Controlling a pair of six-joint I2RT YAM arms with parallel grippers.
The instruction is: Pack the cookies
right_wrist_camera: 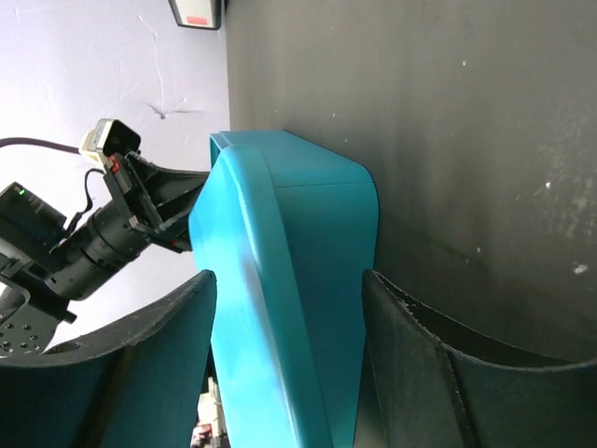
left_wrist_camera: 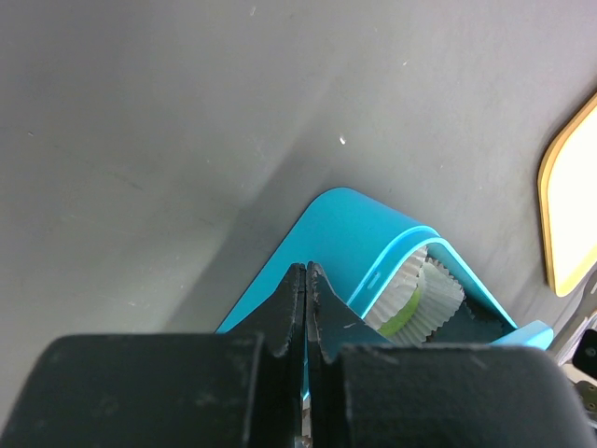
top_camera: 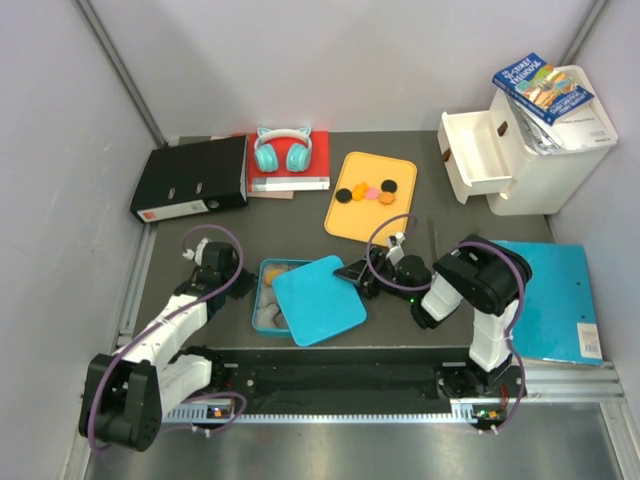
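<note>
The cookies (top_camera: 366, 192), orange, black and one pink, lie on a yellow tray (top_camera: 345, 222) at the back middle. A blue box (top_camera: 265, 300) holds white paper cups; one cup holds a green cookie (left_wrist_camera: 403, 306). The blue lid (top_camera: 320, 298) lies tilted over the box's right part. My left gripper (top_camera: 238, 272) is at the box's left rim, its jaws pressed together on the wall (left_wrist_camera: 308, 271). My right gripper (top_camera: 356, 272) is open around the lid's right edge (right_wrist_camera: 289, 280), one finger on each side.
A black binder (top_camera: 190, 180) and teal headphones (top_camera: 281, 150) on a red book stand at the back left. A white drawer unit (top_camera: 525, 150) with an open drawer stands at the back right. A blue folder (top_camera: 555, 295) lies on the right.
</note>
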